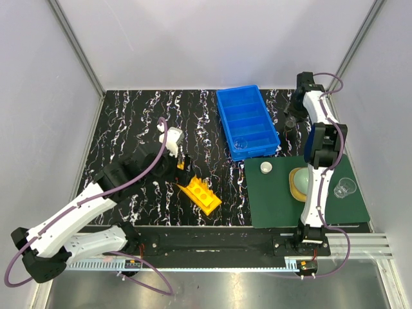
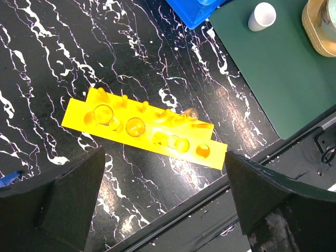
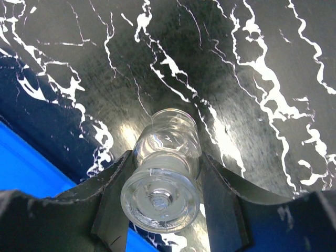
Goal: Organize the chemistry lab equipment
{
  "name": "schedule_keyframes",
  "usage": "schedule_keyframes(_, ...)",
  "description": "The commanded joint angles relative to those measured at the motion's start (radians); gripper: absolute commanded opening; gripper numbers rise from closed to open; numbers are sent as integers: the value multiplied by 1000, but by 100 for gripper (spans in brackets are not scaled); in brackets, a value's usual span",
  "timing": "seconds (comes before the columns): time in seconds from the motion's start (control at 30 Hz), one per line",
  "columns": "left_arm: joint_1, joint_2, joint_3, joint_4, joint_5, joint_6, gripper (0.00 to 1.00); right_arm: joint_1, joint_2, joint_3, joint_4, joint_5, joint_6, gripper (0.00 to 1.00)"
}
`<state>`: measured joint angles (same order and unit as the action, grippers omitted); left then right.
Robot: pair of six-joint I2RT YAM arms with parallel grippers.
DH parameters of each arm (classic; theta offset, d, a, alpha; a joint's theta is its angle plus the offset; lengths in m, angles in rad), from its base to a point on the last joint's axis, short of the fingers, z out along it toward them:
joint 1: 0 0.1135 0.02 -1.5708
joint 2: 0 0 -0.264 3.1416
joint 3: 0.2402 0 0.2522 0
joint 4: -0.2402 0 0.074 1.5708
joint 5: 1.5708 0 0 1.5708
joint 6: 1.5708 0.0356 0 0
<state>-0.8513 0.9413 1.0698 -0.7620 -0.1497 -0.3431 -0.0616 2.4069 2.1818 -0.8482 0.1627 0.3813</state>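
Left gripper (image 2: 164, 155) is hanging over the black white-veined tabletop (image 1: 129, 129) with its jaws spread wide and nothing between them; the black fingers (image 2: 58, 205) are framing the yellow plastic rack with a row of holes (image 2: 79, 113), which is lying slantwise below, near the table's front edge; clear glass tubes (image 2: 103, 114) are sitting in several of its holes. Right gripper (image 3: 165, 181) is reaching to the far right of the table and clamping a small clear glass jar (image 3: 168, 134) between both pads, its round end facing the wrist camera; whether the jar is touching the tabletop I cannot tell. The blue divided plastic bin (image 1: 248, 103) is sitting just left of that gripper, with a small clear glass vessel (image 1: 240, 144) in its nearest compartment. On the dark green flat mat (image 1: 277, 206), a small white round piece (image 1: 266, 168), a pale green dome on a tan disc (image 1: 297, 180) and a clear glass beaker (image 1: 344, 188) are standing apart from one another.
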Motion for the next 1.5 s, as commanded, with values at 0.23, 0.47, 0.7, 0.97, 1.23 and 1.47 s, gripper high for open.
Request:
schedule_keyframes(0.23, 5, -45, -10, 50, 29, 13, 99, 46, -314, -40, -35, 12, 2, 1)
schedule_keyframes(0.47, 5, -56, -11, 47, 24, 13, 99, 175, -494, -114, -64, 76, -48, 1)
schedule_keyframes(0.7, 6, -67, -11, 36, -1, 12, 99, 296, -681, -264, -71, 58, -41, 2)
schedule_keyframes(0.97, 8, -101, 2, 3, -2, -10, 99, 394, -815, -500, -22, 40, -10, 2)
schedule_keyframes(1.23, 8, -131, 2, -23, -7, -28, 99, 447, -835, -649, 43, 46, 2, 2)
schedule_keyframes(1.47, 8, -145, 4, -42, -10, -28, 99, 450, -789, -709, 119, 75, -12, 2)
